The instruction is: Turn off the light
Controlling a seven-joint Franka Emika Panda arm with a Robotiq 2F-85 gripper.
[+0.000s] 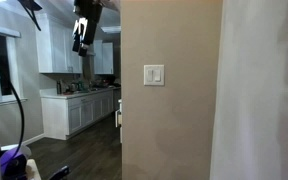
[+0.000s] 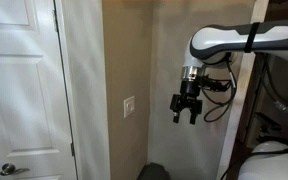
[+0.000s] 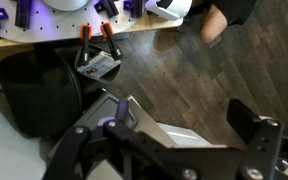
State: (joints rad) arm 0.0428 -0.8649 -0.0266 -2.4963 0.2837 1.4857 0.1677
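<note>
The light's control is a small white switch plate with two narrow rocker paddles (image 1: pixel 154 75), mounted on a tan wall; it also shows in an exterior view (image 2: pixel 130 107). A lit ceiling lamp is in view in the kitchen. My gripper (image 2: pixel 186 110) hangs from the white arm (image 2: pixel 234 40), fingers pointing down, open and empty. It is higher than the switch and well out from the wall, not touching it. In an exterior view the gripper (image 1: pixel 82 35) is dark and high up, away from the plate. The wrist view shows the two fingers (image 3: pixel 164 140) spread over a wood floor; the switch is not in it.
A white door with a lever handle (image 2: pixel 12 168) stands beside the switch wall. A pale curtain or panel (image 1: pixel 264 90) is near the plate. White kitchen cabinets (image 1: pixel 79 110) lie behind. A black bin stands on the floor below; cables hang from the arm.
</note>
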